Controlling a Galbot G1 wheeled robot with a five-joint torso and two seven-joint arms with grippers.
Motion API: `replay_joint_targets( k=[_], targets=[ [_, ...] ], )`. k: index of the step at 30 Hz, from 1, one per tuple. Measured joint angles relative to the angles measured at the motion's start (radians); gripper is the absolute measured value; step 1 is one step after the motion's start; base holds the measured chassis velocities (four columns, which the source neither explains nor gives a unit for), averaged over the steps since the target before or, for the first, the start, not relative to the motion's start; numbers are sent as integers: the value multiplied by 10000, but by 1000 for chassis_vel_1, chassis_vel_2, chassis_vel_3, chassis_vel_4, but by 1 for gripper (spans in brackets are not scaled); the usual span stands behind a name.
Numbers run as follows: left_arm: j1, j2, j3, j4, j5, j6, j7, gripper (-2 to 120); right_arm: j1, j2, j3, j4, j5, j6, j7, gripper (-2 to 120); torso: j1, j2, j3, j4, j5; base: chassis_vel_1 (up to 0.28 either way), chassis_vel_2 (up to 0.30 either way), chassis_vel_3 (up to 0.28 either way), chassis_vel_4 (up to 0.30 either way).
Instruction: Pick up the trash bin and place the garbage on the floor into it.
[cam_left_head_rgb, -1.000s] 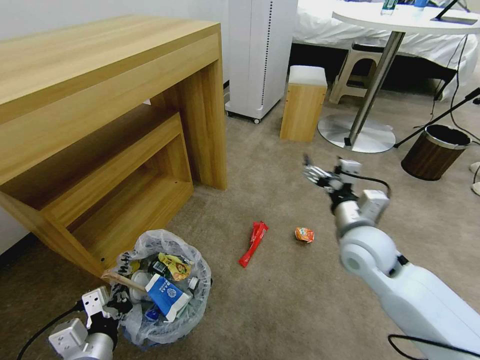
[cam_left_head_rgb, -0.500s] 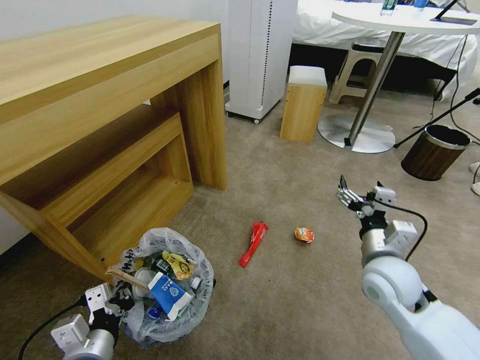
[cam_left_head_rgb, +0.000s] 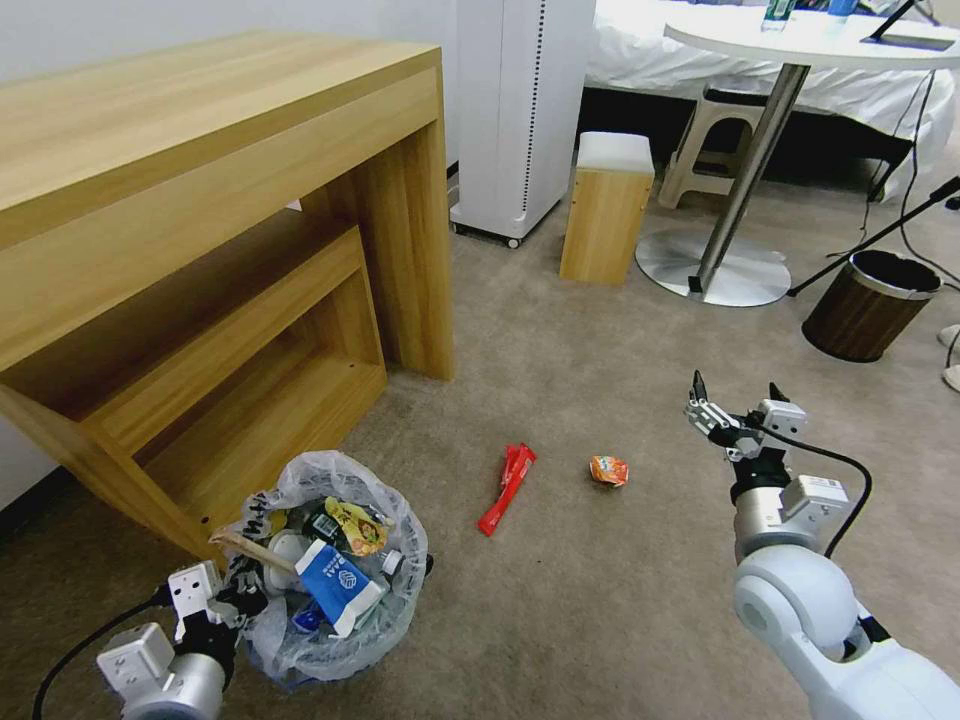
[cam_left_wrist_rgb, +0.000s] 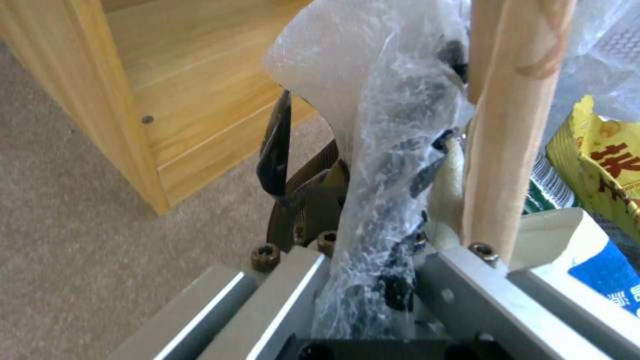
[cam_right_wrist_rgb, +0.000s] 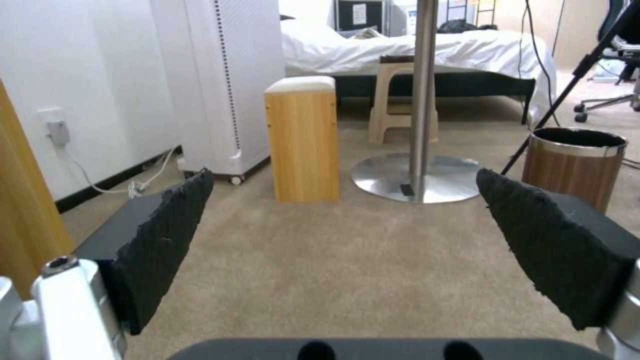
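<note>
The trash bin (cam_left_head_rgb: 392, 588), lined with a crinkled clear bag, sits on the carpet at the lower left, beside the desk's leg. Inside it are a blue-white carton (cam_left_head_rgb: 335, 587), a yellow wrapper, a bottle and a wooden stick (cam_left_head_rgb: 248, 548). My left gripper (cam_left_head_rgb: 240, 597) is shut on the bin's near rim; the left wrist view shows the bag (cam_left_wrist_rgb: 380, 100) pinched between its fingers, beside the stick (cam_left_wrist_rgb: 507, 125). Garbage on the floor: a red wrapper (cam_left_head_rgb: 508, 487) and an orange wrapper (cam_left_head_rgb: 608, 469). My right gripper (cam_left_head_rgb: 737, 397) hovers open and empty to the right of the orange wrapper, its pads (cam_right_wrist_rgb: 167, 240) wide apart.
A wooden desk (cam_left_head_rgb: 200, 200) with a low shelf stands on the left. Behind are a white unit (cam_left_head_rgb: 520, 110), a wooden box stool (cam_left_head_rgb: 607, 205), a round table's metal base (cam_left_head_rgb: 715, 268) and a brown wood-grain bin (cam_left_head_rgb: 868, 305). Open carpet lies around the wrappers.
My right arm has drawn back and down to the right, away from the middle of the floor. The bin and left gripper have shifted slightly. The wrappers lie as before.
</note>
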Motion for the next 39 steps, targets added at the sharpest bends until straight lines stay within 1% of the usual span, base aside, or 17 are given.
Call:
replay_joint_targets(
  k=[20,34,39],
  targets=[
    [32,-58,-15,36,57,-50,25,0,155,44,-323,-236,-92,121,1,100,0,0,1,0,0,-75,74,67,-70],
    [92,-100,23,35,145,-20,26,0,397,23,-704,-358,-176,186,-29,100,3,0,3,0,3,-93,99,98,-84],
    [73,-139,42,70,163,-6,26,0,551,-33,-861,-383,92,188,-33,100,2,0,2,0,1,-37,25,25,-31]
  ],
)
